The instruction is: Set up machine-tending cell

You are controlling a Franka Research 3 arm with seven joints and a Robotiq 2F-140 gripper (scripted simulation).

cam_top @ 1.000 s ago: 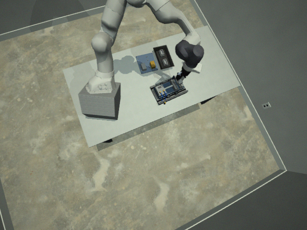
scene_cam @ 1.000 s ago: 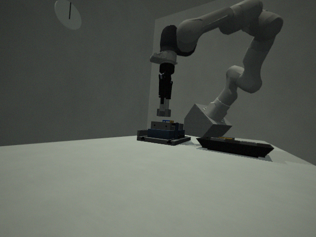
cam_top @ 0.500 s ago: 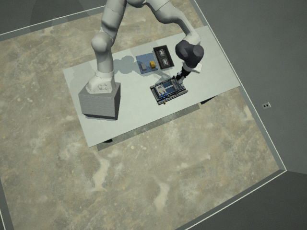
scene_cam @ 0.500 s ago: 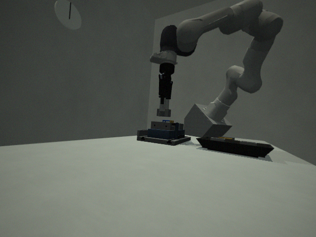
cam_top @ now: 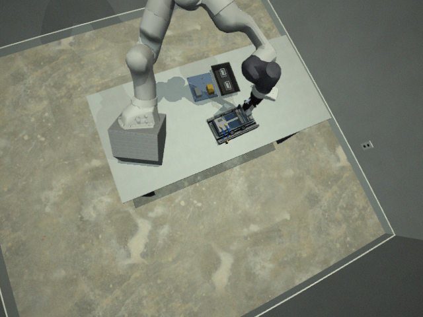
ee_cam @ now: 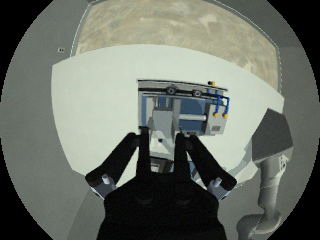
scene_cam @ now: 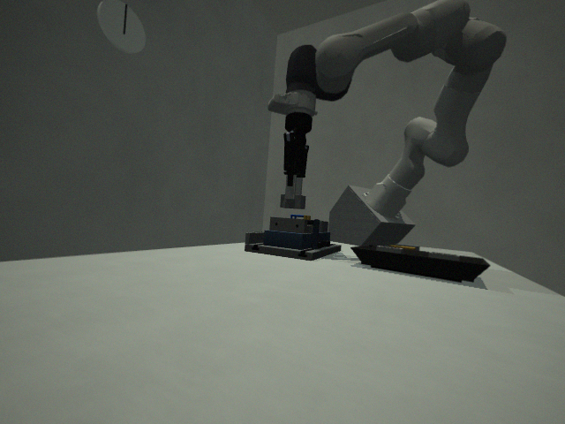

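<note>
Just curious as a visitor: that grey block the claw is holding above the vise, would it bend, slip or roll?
The aluminium blank looks like solid metal, so probably stiff. Its flat faces suggest it won't roll. The gripper pinches only its top, so the smooth sides might slip.

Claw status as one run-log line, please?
claw: shut on aluminium blank | position: above vise, apart | outfeed tray: two finished parts
</note>
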